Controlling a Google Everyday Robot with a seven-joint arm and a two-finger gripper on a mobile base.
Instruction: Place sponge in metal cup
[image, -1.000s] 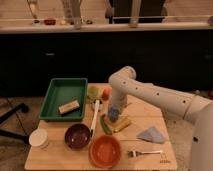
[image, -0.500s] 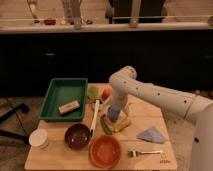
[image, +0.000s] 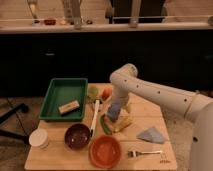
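Note:
A tan rectangular sponge (image: 68, 106) lies in the green tray (image: 56, 88) at the table's left. My gripper (image: 114, 114) hangs from the white arm (image: 150, 92) low over the middle of the table. It is right of the tray and well apart from the sponge. A bluish-grey shape sits at the arm's end, and I cannot tell whether it is the gripper alone or a cup under it. No metal cup shows clearly elsewhere.
Around the gripper lie a white spatula (image: 94, 115), a green pepper (image: 105, 124), a yellow item (image: 123, 123) and a red-orange fruit (image: 106, 93). In front stand a purple bowl (image: 77, 136), an orange bowl (image: 104, 150), a white cup (image: 38, 138), a fork (image: 142, 152) and a blue cloth (image: 151, 134).
The gripper has stayed at about the same height over the table near the middle. The sponge and the other things have not moved.

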